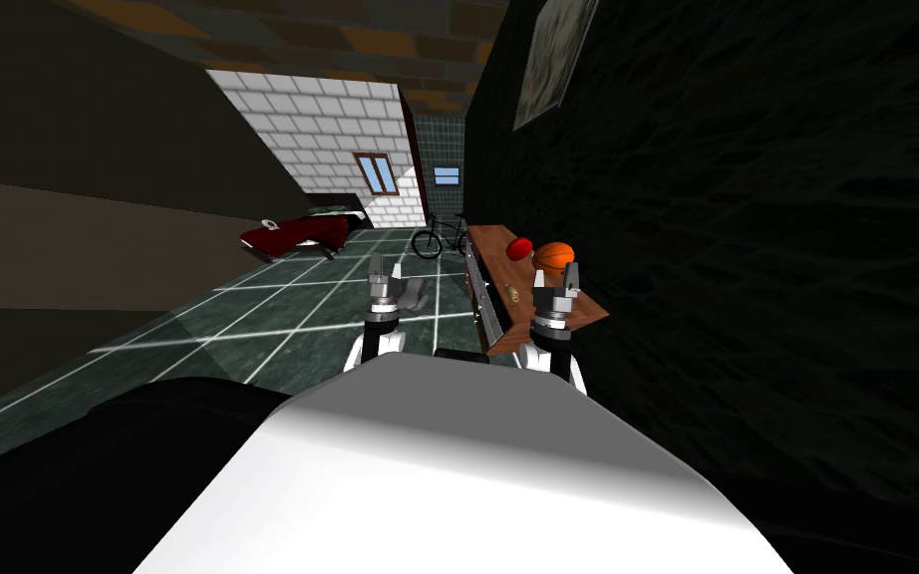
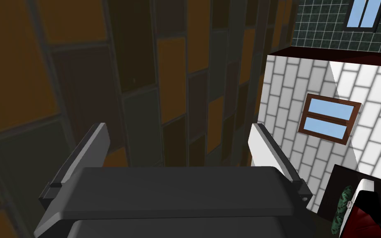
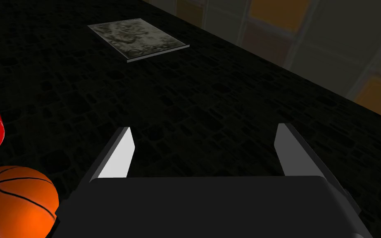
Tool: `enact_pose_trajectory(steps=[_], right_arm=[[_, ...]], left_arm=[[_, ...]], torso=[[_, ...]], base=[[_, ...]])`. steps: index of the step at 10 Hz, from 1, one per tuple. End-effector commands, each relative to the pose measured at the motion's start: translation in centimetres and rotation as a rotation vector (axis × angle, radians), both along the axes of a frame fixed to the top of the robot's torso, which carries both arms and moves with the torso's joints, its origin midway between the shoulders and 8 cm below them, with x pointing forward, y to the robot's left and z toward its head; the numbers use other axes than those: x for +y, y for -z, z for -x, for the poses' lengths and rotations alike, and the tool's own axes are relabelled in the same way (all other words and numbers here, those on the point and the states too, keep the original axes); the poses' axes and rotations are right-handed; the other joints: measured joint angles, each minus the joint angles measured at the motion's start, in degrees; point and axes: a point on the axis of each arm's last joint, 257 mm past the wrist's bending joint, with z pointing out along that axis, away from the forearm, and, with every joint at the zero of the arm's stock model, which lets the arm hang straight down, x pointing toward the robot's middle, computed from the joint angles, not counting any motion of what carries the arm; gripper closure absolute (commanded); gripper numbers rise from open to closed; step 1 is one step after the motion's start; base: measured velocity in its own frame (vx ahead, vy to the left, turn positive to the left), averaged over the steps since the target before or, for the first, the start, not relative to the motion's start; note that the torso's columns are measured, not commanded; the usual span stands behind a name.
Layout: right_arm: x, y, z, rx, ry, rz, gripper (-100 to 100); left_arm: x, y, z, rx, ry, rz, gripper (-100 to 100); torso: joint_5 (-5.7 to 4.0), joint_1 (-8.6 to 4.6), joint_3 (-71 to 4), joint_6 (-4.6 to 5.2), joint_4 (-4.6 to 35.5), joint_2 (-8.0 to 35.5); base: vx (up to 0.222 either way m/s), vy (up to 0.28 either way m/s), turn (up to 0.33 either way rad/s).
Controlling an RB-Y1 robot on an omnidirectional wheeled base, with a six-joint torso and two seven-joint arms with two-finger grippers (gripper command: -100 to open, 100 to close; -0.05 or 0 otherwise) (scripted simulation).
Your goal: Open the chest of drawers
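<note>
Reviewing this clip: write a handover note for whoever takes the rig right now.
Left gripper: open, empty, held out over the tiled floor.
Right gripper: open, empty, at the near end of the chest of drawers, close to the basketball on its top. A red round thing lies beyond that.
Done: nothing gripped, and no drawer looks pulled out.
Left: bring a gripper to a drawer front, take hold, pull it open.

Both arms raised side by side; left claw (image 1: 381,265) and right claw (image 1: 558,276) spread wide, nothing held
</note>
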Motion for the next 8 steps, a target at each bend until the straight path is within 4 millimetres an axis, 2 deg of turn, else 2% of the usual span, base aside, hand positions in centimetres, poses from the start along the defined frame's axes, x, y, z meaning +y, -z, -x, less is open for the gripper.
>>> enact_pose_trajectory(steps=[1, 8], right_arm=[[0.00, 0.00, 0.00, 0.000, 0.000, 0.000, 0], [0.00, -0.02, 0.01, 0.000, 0.000, 0.000, 0]], left_arm=[[0.00, 0.00, 0.00, 0.000, 0.000, 0.000, 0], [0.00, -0.02, 0.01, 0.000, 0.000, 0.000, 0]], torso=[[0.00, 0.00, -4.67, 0.00, 2.35, 2.32], [0.00, 0.00, -62.27, 0.00, 31.14, 31.16]], base=[[0.000, 0.000, 0.000], [0.000, 0.000, 0.000]])
